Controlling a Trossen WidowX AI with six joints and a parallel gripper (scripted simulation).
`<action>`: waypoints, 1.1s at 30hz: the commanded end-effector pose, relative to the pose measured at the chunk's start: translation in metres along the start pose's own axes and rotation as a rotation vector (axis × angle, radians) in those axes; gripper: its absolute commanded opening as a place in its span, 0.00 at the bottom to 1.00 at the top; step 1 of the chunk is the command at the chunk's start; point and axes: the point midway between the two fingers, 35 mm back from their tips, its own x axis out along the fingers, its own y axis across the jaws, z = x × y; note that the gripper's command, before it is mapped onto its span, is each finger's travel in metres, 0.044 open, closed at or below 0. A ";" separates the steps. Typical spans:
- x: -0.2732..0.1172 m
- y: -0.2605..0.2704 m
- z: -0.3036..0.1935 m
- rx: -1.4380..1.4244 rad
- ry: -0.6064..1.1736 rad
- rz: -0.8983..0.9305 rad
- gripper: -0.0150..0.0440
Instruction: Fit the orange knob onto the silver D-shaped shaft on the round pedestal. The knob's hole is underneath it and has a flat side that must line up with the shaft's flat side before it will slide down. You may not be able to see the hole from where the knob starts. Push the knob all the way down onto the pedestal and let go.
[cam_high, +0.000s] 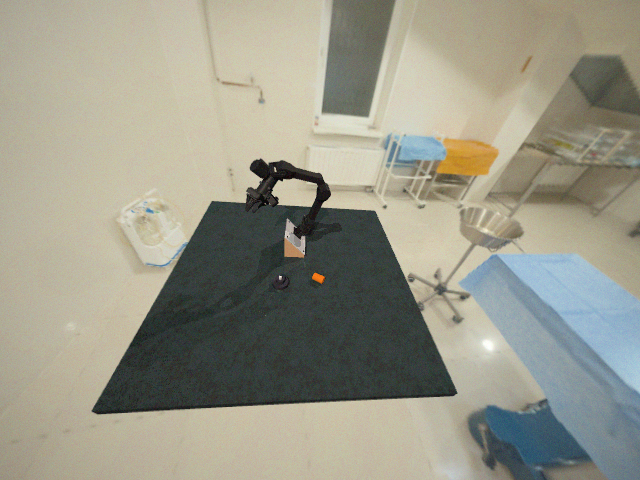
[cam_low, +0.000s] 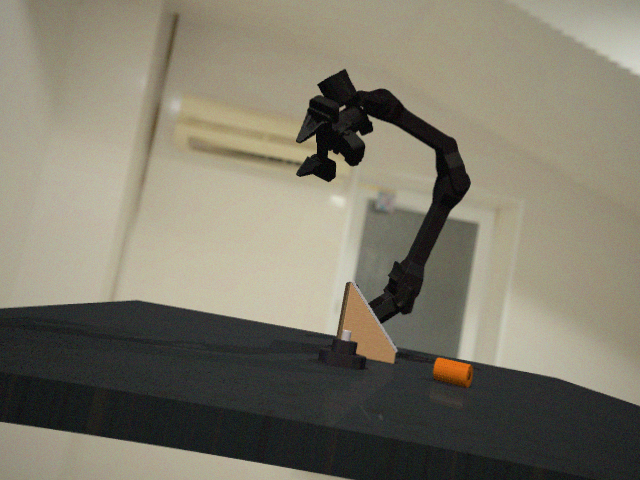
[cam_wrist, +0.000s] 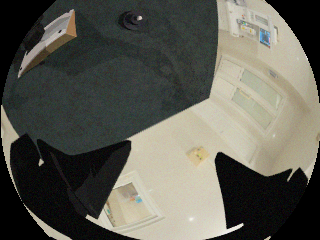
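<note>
The orange knob (cam_high: 318, 278) (cam_low: 452, 372) lies on its side on the dark table. One end shows a darker opening in the exterior view, but its flat side cannot be made out. The knob is not in the wrist view. The round black pedestal (cam_high: 283, 285) (cam_low: 341, 358) (cam_wrist: 128, 21) stands left of the knob in the top and exterior views. Its silver shaft (cam_high: 280, 277) (cam_low: 346, 335) (cam_wrist: 140, 18) points up and is bare; its flat is too small to tell. My gripper (cam_high: 260, 206) (cam_low: 298, 158) (cam_wrist: 175, 152) is open and empty, high above the table, away from knob and pedestal.
A wedge-shaped wooden block with a pale sloped face (cam_high: 294, 250) (cam_low: 364, 335) (cam_wrist: 64, 31) stands between the arm's base and the pedestal. The dark table (cam_high: 268, 351) (cam_low: 206, 377) (cam_wrist: 115, 95) ends at an edge seen below my fingers' side in the wrist view.
</note>
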 end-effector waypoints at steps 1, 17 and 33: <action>0.001 -0.001 0.003 0.001 -0.005 0.003 0.98; 0.073 0.020 0.273 0.126 -0.295 0.343 1.00; 0.069 0.139 0.424 0.219 -0.318 0.743 1.00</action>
